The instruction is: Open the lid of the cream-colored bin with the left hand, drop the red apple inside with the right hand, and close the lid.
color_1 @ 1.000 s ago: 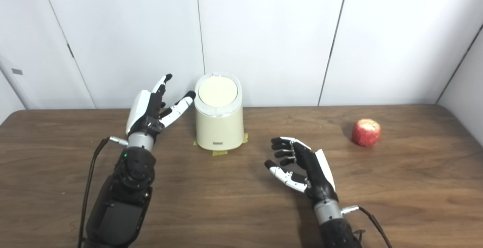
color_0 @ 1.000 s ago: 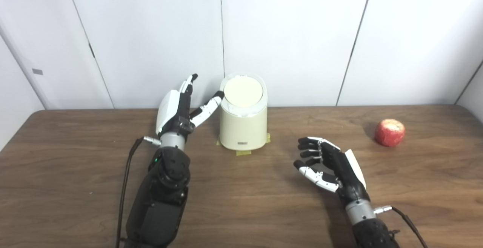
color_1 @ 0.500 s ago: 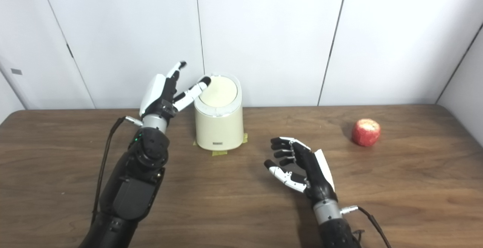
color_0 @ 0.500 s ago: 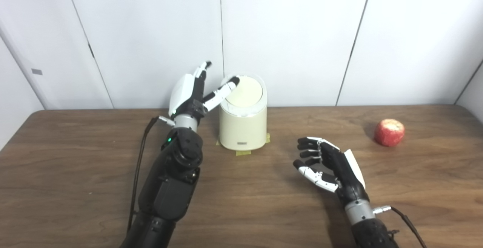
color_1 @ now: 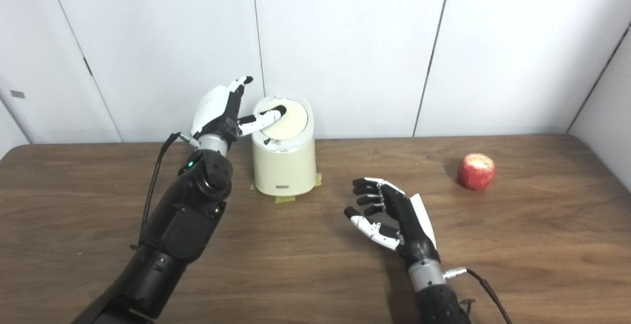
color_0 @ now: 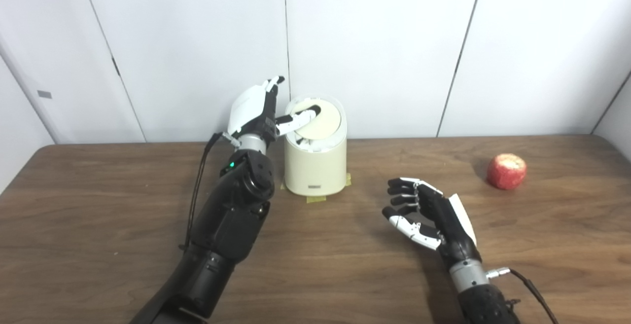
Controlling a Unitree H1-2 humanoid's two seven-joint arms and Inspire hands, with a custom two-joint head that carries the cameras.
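Observation:
The cream-colored bin [color_0: 315,166] stands at the back of the wooden table [color_0: 98,225], taped down at its base. Its round lid [color_0: 321,121] is shut, with a dark reflection showing at its front left edge. My left hand [color_0: 254,114] is open beside the bin's left side, thumb [color_0: 300,117] resting on the lid, fingers pointing forward. The red apple [color_0: 506,171] lies alone at the far right of the table. My right hand [color_0: 426,213] hovers open over the table's middle, fingers curled, holding nothing, well left of the apple.
White wall panels [color_0: 374,43] rise right behind the bin. Black cables [color_0: 197,186] trail from both wrists. Yellow tape [color_0: 315,198] marks the bin's base.
My left hand moved right from beside the bin until its thumb came onto the lid. The lid is still shut. The right hand and apple stayed put.

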